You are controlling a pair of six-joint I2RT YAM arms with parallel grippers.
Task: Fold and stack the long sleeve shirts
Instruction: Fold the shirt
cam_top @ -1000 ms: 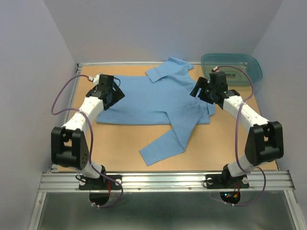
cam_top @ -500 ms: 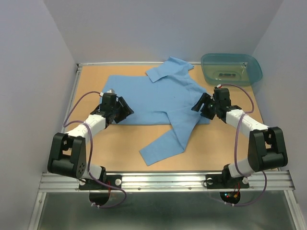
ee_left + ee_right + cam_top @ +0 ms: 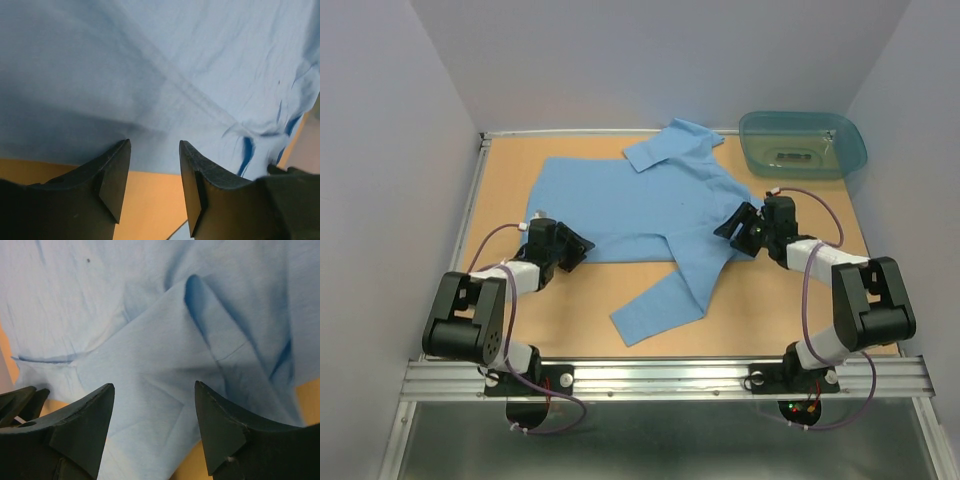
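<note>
The shirt (image 3: 650, 215) lies spread flat ahead of both grippers. The left gripper (image 3: 153, 145) is part-open and empty, with the hem edge at its tips. The right gripper (image 3: 153, 385) is wide and empty, above a crease. The cloth is thin and limp, probably best pinched at an edge.

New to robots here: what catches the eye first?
A light blue shirt lies spread across the wooden table, one sleeve trailing toward the near edge. The left gripper and right gripper sit low at its near corners, both open. A teal tub stands in the far right corner.
</note>
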